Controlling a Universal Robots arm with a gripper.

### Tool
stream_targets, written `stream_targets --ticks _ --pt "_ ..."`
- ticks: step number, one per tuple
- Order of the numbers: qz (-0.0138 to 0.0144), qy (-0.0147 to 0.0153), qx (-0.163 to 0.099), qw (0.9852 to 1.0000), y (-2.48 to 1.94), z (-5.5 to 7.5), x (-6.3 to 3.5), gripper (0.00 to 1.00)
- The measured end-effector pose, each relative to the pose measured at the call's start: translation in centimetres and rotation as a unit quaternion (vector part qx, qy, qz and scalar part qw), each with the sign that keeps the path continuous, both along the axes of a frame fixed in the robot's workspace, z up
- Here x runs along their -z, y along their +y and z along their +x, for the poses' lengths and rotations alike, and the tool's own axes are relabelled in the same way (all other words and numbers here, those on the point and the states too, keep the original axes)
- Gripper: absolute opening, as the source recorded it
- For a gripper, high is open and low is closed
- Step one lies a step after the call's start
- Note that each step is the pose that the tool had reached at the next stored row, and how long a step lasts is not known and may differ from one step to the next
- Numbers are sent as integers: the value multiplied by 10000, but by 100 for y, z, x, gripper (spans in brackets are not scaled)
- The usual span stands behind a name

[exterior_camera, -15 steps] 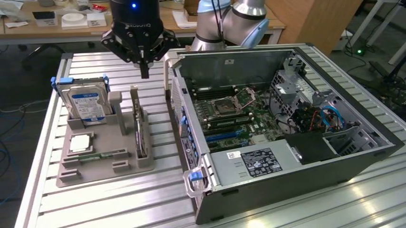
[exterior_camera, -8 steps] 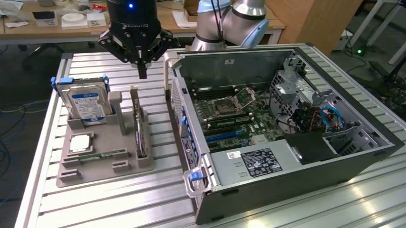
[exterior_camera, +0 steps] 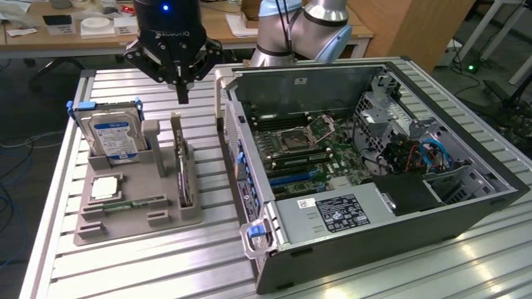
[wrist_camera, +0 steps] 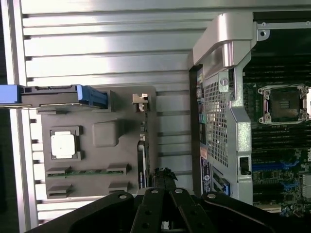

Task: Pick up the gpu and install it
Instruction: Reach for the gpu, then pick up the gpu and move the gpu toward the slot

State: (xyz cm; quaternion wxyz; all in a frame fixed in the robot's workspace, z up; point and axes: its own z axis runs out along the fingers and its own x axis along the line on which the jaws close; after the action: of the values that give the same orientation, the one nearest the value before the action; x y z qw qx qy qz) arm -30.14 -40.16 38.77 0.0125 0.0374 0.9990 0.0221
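The end effector (exterior_camera: pixel 183 94) hung pressed together and empty above the gpu (exterior_camera: pixel 181 168), which stood on edge in the grey tray (exterior_camera: pixel 124 227). Descending closed, it could strike the gpu's top edge and tip it.

Thin gpu (exterior_camera: pixel 182 169) upright on edge in gray holder (exterior_camera: pixel 124 227)

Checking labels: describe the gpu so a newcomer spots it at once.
At the exterior view's left of the computer case sits a grey tray. The gpu is the thin card standing on edge nearest the case, unlike the boxy hard drive and flat memory stick.
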Motion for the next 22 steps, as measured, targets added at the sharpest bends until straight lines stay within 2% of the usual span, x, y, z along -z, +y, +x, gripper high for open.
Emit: stream_targets --ticks 12,22 --pt "0 0 0 10000 -6 -156 2 11" --pt "0 0 0 10000 -6 -165 1 11"
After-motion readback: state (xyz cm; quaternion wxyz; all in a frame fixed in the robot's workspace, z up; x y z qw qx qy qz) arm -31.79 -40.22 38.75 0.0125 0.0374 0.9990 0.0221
